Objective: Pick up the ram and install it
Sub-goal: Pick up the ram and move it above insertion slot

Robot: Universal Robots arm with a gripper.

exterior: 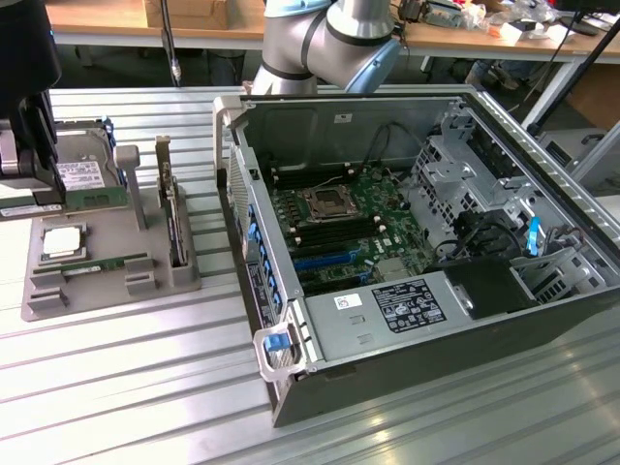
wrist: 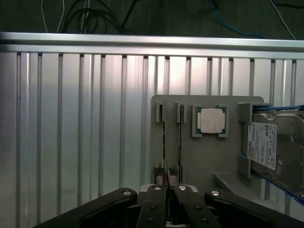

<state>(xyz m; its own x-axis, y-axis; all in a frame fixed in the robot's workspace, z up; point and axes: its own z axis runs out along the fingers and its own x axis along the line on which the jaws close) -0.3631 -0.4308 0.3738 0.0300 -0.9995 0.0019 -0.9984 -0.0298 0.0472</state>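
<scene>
- Currently the gripper [exterior: 29, 176] sits at the exterior view's left edge and is cut off by the frame. A fingertip can be made out there.
- Wrist view: the gripper [wrist: 167, 185] has its jaws drawn close together, clenched on the ram [wrist: 165, 142]. The ram appears edge-on as a thin line running away from the fingertips, so its chips and label cannot be read from this angle.
- Exterior view: the ram [exterior: 92, 198] projects from under the gripper toward the exterior view's right as a green strip. It overlaps the near edge of the hard drive [exterior: 82, 172]. Its height above the tray [exterior: 116, 283] is hard to judge.
- A second memory stick [exterior: 107, 263] stands in a tray slot just beside the CPU [exterior: 61, 242].
- Wrist view: the second memory stick [wrist: 179, 142] is a dark line just beside the held ram. The CPU [wrist: 211, 120] lies between the sticks and the hard drive [wrist: 268, 145], which is cut off at the frame edge. All but the held ram rest on the tray [wrist: 204, 161].
- Exterior view adds the expansion card [exterior: 172, 223], upright at the tray end nearest the computer case [exterior: 542, 145]. The case is open, with the motherboard [exterior: 344, 218] exposed.
- The arm [exterior: 329, 39] is cut off at the frame's upper edge.
- The ribbed metal table [exterior: 116, 387] carries tray and case.
</scene>
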